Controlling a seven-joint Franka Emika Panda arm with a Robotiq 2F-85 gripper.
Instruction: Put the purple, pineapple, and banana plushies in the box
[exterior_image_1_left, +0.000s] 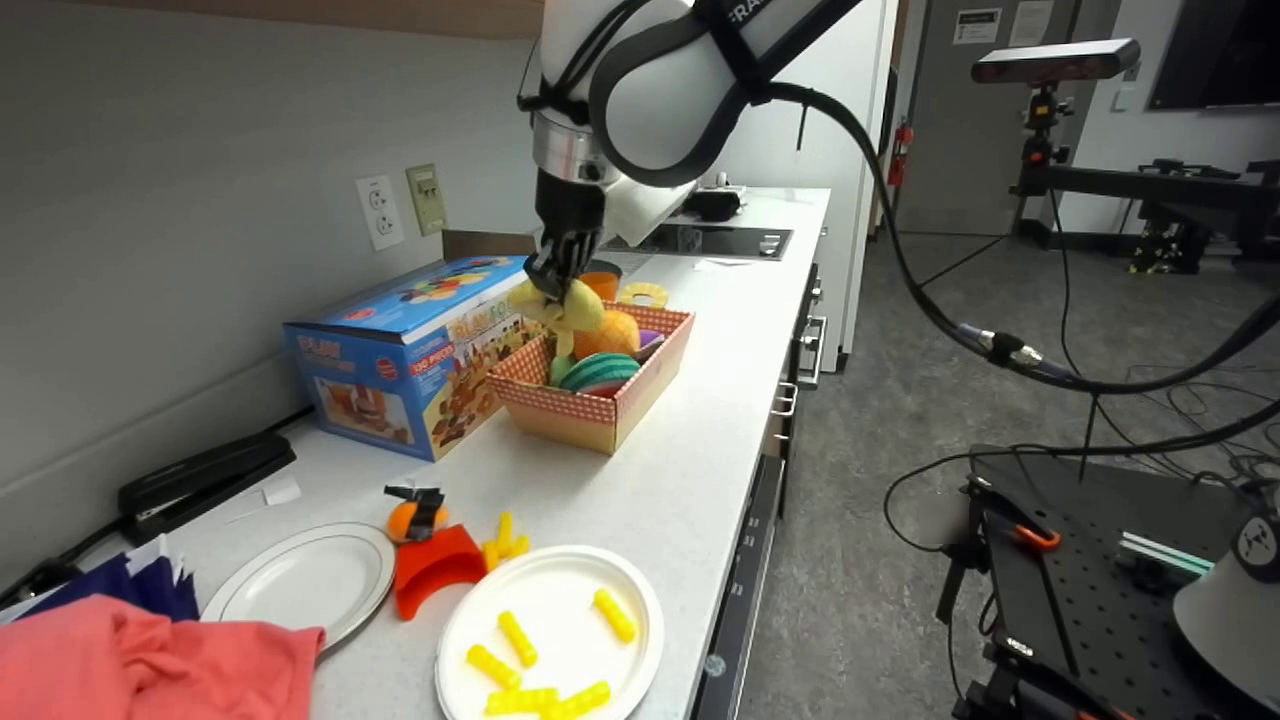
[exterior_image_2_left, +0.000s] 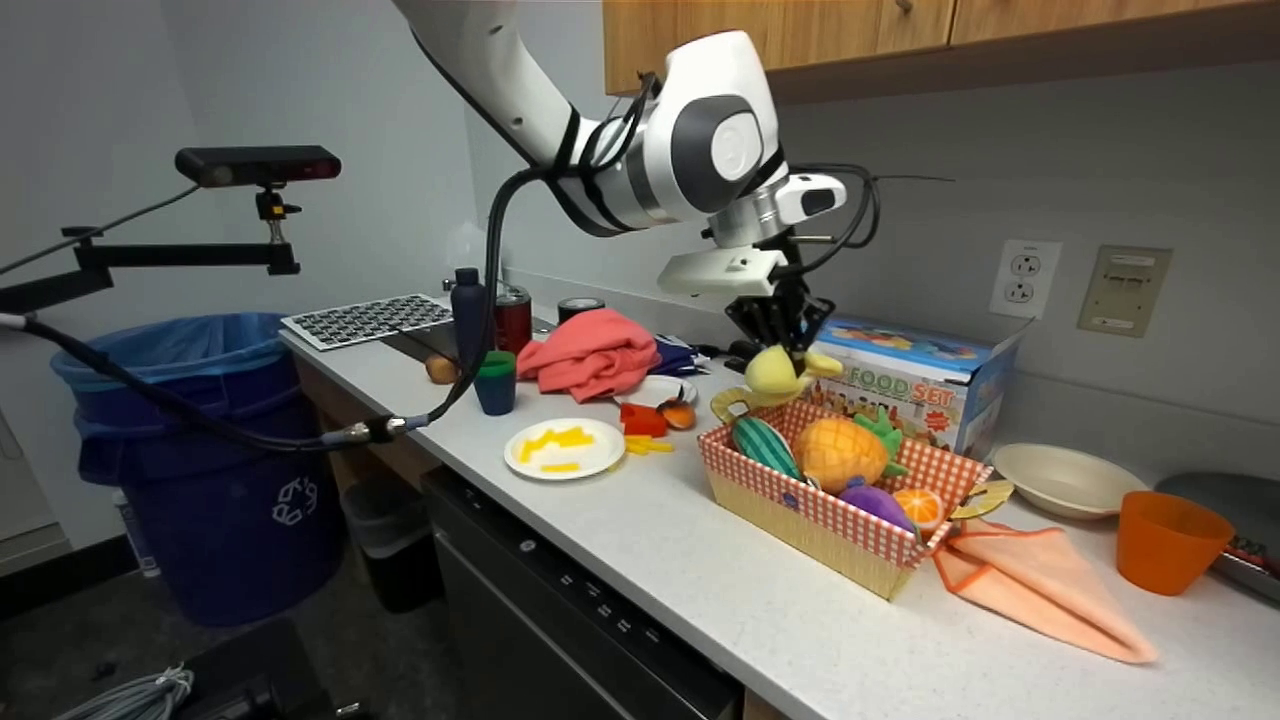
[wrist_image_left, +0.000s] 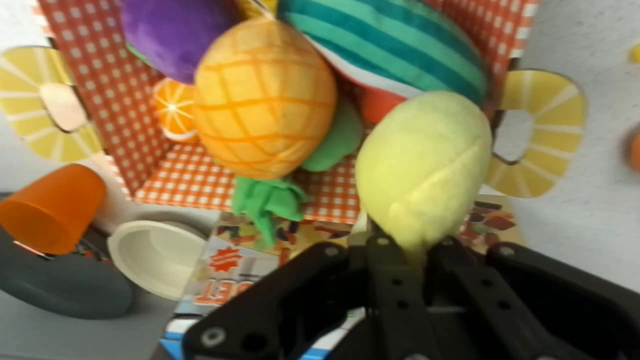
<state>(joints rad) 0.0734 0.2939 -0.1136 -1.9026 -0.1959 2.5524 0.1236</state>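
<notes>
The end effector (wrist_image_left: 416, 245) pinches the banana plush (wrist_image_left: 425, 165) over the corner of the check-lined box (exterior_image_2_left: 780, 515) beside the blue carton (exterior_image_2_left: 905, 378), at the end facing two white plates (exterior_image_1_left: 565, 592); rim contact cannot be told. The box stands between wall edge and front edge of the table (exterior_image_2_left: 650, 550). Inside lie one pineapple plush (exterior_image_2_left: 838, 455), one purple plush (exterior_image_2_left: 880, 508), one watermelon plush (wrist_image_left: 390, 45), and one orange slice (exterior_image_2_left: 922, 507) that only an exterior view and the wrist view show. Plate nearer the front edge: five yellow sticks (exterior_image_1_left: 516, 638). Legible on the carton: "FOOD SET".
</notes>
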